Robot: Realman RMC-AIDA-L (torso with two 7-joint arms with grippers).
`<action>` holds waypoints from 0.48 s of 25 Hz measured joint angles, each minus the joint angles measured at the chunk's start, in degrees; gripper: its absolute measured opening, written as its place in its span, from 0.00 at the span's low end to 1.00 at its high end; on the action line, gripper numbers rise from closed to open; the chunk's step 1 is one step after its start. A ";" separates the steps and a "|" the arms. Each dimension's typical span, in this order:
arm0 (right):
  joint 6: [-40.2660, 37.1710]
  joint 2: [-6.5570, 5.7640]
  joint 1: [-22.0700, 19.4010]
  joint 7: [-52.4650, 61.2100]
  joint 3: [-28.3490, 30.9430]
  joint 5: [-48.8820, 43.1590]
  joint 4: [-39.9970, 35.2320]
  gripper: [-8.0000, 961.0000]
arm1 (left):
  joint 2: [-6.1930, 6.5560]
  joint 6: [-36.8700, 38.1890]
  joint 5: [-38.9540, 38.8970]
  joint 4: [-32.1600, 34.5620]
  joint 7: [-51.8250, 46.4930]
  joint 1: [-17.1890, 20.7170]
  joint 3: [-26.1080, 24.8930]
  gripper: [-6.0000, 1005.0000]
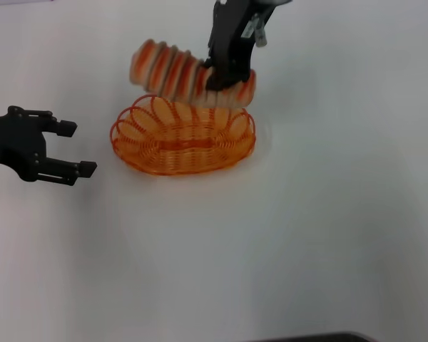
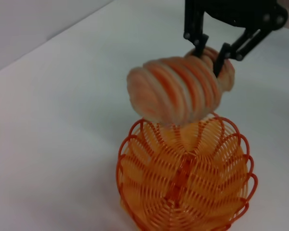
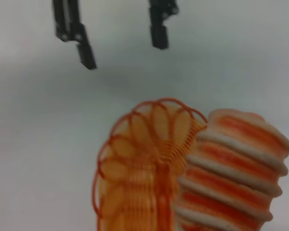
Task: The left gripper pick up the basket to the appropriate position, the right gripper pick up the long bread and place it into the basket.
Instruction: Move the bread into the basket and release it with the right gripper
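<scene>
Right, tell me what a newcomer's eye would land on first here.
First, the ridged bread, held in the air by the right tool, which is shut on it near one end, just above the far rim of the basket. The orange basket sits empty on the white table. Beside it, on the robot's left, the left tool hangs open, touching nothing.

**Even, bright light — soft focus up close**

Diffuse light washes the white surface (image 1: 285, 242) — shadows faint, no hard glare. The long bread (image 1: 192, 75) is smeared by motion blur. In the right wrist view the basket (image 3: 144, 163) sits out of focus.
</scene>
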 joint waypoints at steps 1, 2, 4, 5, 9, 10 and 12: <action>0.05 0.03 -0.39 -0.01 -1.28 1.92 0.07 0.22 | 0.03 0.09 0.04 0.01 0.00 0.08 -0.03 0.85; 0.13 0.06 -0.54 0.00 -1.98 2.49 0.12 0.22 | 0.03 0.10 0.06 0.02 0.00 0.10 -0.03 0.85; 0.23 0.11 -0.73 0.10 -2.89 3.20 0.19 0.22 | 0.04 0.10 0.08 0.02 0.00 0.09 -0.04 0.85; 0.27 0.15 -0.89 0.19 -3.87 3.67 0.22 0.21 | 0.04 0.09 0.09 0.02 0.01 0.10 -0.04 0.85; 0.13 0.18 -1.71 0.52 -5.80 4.61 0.22 0.21 | 0.07 -0.18 0.11 0.02 0.01 -0.03 -0.04 0.85; 0.03 0.16 -1.83 0.52 -5.81 4.63 0.21 0.21 | 0.07 -0.30 0.08 0.02 0.03 -0.05 -0.04 0.85; -0.12 0.12 -2.03 0.57 -5.81 4.69 0.18 0.20 | 0.06 -0.40 -0.08 0.02 0.07 -0.09 -0.04 0.85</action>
